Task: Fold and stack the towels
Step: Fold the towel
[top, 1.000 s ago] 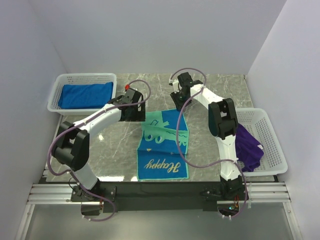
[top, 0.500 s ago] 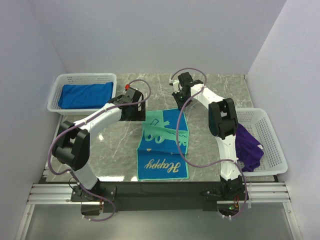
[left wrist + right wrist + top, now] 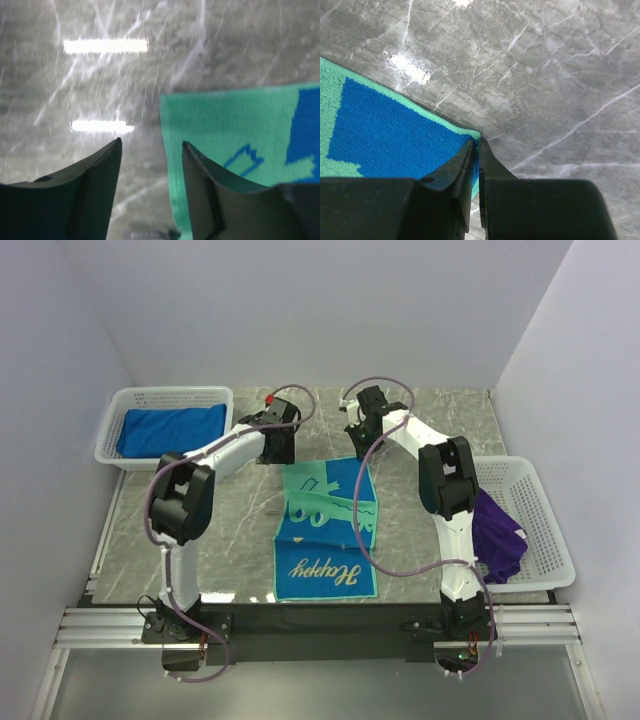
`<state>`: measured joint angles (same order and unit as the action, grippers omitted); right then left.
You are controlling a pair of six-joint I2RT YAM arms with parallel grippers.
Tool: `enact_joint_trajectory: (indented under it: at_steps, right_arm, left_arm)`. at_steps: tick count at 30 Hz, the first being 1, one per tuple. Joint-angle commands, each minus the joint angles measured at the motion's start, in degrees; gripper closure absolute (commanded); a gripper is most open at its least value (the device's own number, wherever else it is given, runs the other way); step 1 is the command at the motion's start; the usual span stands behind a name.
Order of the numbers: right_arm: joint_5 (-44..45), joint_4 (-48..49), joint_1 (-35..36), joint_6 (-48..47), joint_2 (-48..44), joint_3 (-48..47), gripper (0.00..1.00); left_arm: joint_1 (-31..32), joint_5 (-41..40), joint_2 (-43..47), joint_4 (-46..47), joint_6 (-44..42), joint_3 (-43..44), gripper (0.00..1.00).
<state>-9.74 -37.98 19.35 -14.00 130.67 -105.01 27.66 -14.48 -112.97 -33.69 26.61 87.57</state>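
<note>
One grey marble bench (image 3: 230,520), and flat at its centre lies the teal-and-blue patterned towel (image 3: 325,540), the piece in play. Left gripper (image 3: 150,144) sits at the far left corner, jaws apart, the cloth's edge between them. It wants to drop low and bite that hem squarely. Right gripper (image 3: 476,141) looks clamped on the far right corner, jaws all but together. My call: lift both corners level, then draw them evenly toward the near edge.
</note>
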Motion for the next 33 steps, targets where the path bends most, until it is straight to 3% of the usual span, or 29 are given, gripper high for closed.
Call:
enact_joint_trajectory:
  at_steps: [1,3,20,24,33]
  right_arm:
    - [-0.28,-0.79,0.16,-0.24,-0.68,2.88,1.0]
    - [-0.28,-0.43,0.16,-0.24,-1.21,3.5,1.0]
    - [0.6,-0.87,0.24,-0.68,-2.35,4.82,1.0]
    - [0.51,-0.43,0.25,-0.59,-2.88,5.43,1.0]
    - [-0.02,-0.08,0.25,-0.24,-4.55,6.05,1.0]
  left_arm:
    - [-0.33,-0.9,-3.74,-1.46,-2.17,5.85,0.44]
    - [-0.41,-1.08,-5.15,-1.73,-2.88,7.43,0.5]
    - [-0.41,-0.64,-15.44,-2.17,-4.55,14.03,0.58]
    - [-0.41,0.59,-17.19,-2.78,-3.94,13.77,0.65]
    - [-0.33,4.71,-20.62,-4.36,-0.07,9.9,0.66]
